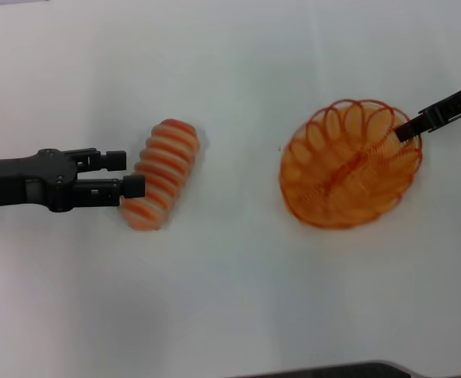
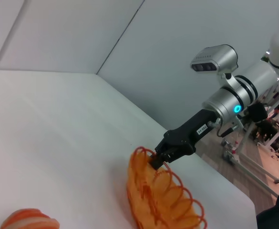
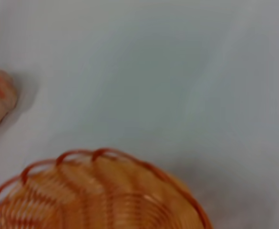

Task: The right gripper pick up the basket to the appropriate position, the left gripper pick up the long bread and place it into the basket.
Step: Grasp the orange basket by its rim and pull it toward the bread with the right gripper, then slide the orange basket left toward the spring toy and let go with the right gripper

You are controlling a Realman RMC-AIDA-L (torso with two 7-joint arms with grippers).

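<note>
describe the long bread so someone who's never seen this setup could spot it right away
On the white table, look at the robot's left half, away from the orange wire basket whose rim the right gripper is closing on. The long bread lies right at the left gripper: solid, ridged, cream with orange-red stripes.

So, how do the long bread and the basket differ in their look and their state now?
The long bread is a solid, ridged loaf, cream with orange-red stripes; the basket is open orange wire with a looped rim. The bread lies free, the left gripper open beside its end; the right gripper is closing on the basket's rim. The basket looks wider than the bread. Both are on the white table.
</note>
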